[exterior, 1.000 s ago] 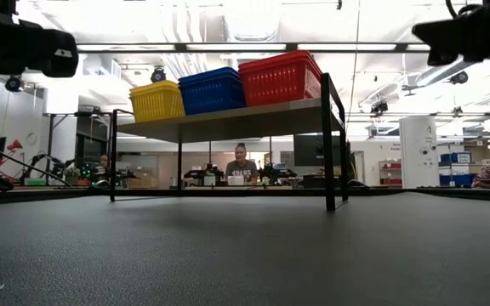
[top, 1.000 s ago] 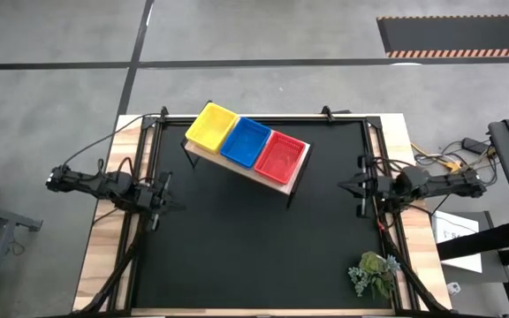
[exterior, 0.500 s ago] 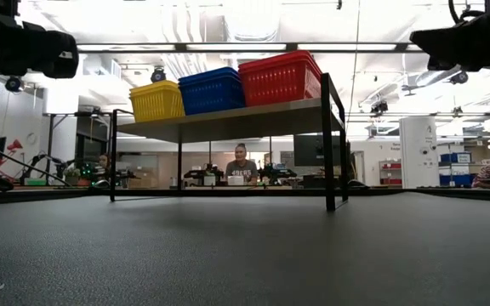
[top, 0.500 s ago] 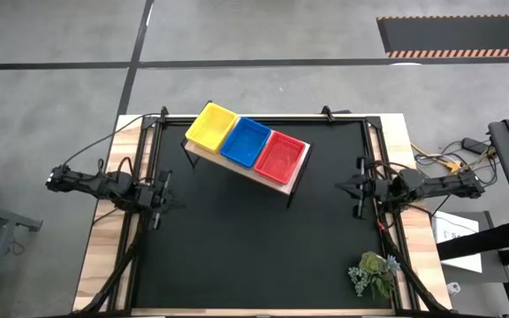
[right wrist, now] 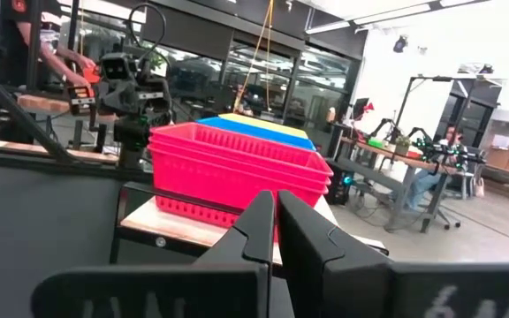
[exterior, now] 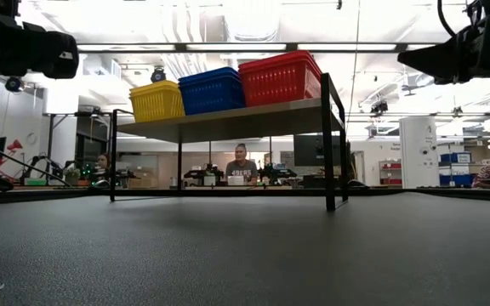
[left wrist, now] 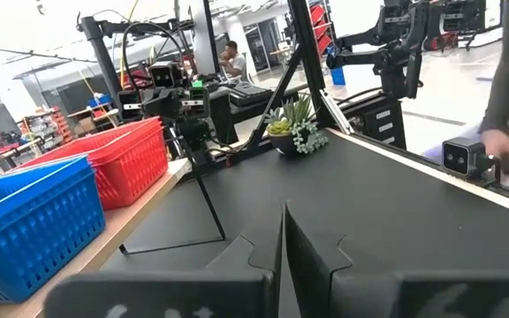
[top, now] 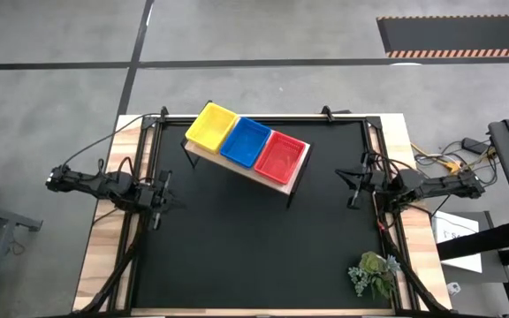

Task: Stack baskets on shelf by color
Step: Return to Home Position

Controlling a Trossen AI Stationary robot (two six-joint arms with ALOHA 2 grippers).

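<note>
Overhead view straight down on table (top: 237, 265), low view level across it, wrist views facing shelf (right wrist: 148, 225) from opposite sides

I count one shelf (exterior: 228, 125) in the upper middle of the high view, and three piles of baskets on it: one yellow stack (top: 211, 124), one blue stack (top: 246, 141), one red stack (top: 280, 157). How many baskets make up each pile I cannot count. There is one black tabletop (top: 237, 256) and one small green plant (top: 374, 272) at lower right. There are two end effectors: the left end effector (top: 168, 207) at mid-left and the right end effector (top: 350, 188) at mid-right.
</note>
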